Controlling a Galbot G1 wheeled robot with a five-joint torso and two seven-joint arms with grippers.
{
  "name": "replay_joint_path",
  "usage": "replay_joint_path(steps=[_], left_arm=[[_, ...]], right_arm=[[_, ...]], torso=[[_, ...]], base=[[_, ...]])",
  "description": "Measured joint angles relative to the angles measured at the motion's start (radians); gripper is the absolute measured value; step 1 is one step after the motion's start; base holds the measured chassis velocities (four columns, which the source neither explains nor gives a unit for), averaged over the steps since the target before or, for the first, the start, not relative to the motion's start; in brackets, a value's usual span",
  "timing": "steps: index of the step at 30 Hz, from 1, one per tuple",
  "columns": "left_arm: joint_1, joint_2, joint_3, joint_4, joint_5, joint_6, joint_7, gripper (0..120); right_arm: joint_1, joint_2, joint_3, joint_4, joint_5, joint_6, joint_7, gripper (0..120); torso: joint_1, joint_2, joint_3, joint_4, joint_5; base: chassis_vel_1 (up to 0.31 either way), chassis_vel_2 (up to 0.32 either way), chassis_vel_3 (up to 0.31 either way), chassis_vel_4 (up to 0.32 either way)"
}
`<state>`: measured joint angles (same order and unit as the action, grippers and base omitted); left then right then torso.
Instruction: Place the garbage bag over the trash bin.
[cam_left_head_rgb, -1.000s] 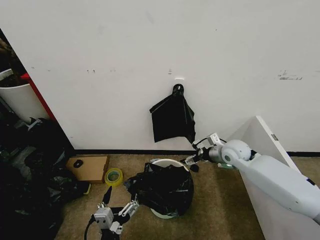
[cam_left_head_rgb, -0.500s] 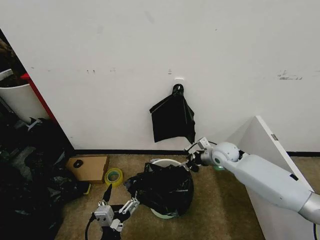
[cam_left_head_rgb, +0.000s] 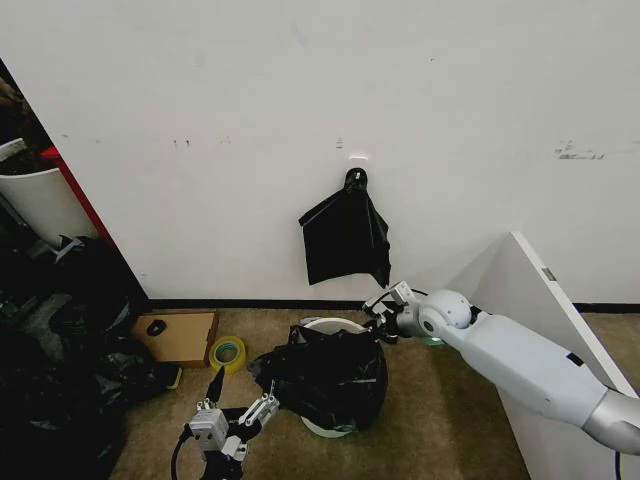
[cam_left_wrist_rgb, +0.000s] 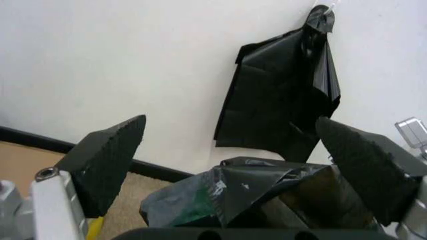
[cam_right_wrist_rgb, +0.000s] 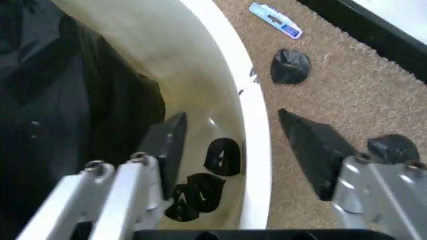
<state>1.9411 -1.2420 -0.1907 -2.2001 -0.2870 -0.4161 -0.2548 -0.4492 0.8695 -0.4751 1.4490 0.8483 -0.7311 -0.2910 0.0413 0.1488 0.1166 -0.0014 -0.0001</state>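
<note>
The trash bin (cam_left_head_rgb: 338, 325) stands on the carpet by the wall, cream-white and round. The garbage bag (cam_left_head_rgb: 322, 375), black and crinkled, hangs over its front and left side, leaving the far rim bare. My right gripper (cam_left_head_rgb: 379, 322) is at the bin's far right rim. In the right wrist view this gripper (cam_right_wrist_rgb: 230, 117) is open and straddles the rim of the trash bin (cam_right_wrist_rgb: 257, 145), one finger (cam_right_wrist_rgb: 167, 147) inside and the other outside, with the garbage bag (cam_right_wrist_rgb: 60, 100) beside it. My left gripper (cam_left_head_rgb: 240, 402) hovers open, low and left of the bag. The left wrist view shows this gripper (cam_left_wrist_rgb: 230, 125) empty, facing the garbage bag (cam_left_wrist_rgb: 257, 192).
A flat black bunch (cam_left_head_rgb: 345, 238) hangs on the wall above the bin. A cardboard box (cam_left_head_rgb: 182, 336) and a yellow tape roll (cam_left_head_rgb: 228, 353) lie to the left, beside a heap of dark sacks (cam_left_head_rgb: 60, 350). A white panel (cam_left_head_rgb: 540, 290) leans at the right.
My right gripper has moved left and down, from beside the bin onto its far rim. The left gripper has barely shifted.
</note>
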Motion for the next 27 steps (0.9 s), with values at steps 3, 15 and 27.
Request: replay_joint_path(steps=[3,15,27], left_arm=[[0.0,0.0,0.001,-0.001,0.0,0.003,0.0,100],[0.003,0.015,0.001,-0.005,-0.005,0.007,-0.005,100],[-0.026,0.043,-0.105,-0.024,-0.113,0.041,0.013,100]], right_arm=[[0.0,0.004,0.003,-0.009,-0.002,0.0,-0.001,38],[-0.027,0.017,0.038,-0.007,-0.003,0.001,0.008,3],[-0.113,0.03,0.176,0.045,0.039,0.001,0.068,3]], torso=[[0.0,0.0,0.0,0.0,-0.0003],[0.0,0.0,0.0,0.0004,-0.001],[0.0,0.0,0.0,0.0003,0.0]], base=[[0.0,0.0,0.0,0.0],[0.0,0.0,0.0,0.0],[0.0,0.0,0.0,0.0]])
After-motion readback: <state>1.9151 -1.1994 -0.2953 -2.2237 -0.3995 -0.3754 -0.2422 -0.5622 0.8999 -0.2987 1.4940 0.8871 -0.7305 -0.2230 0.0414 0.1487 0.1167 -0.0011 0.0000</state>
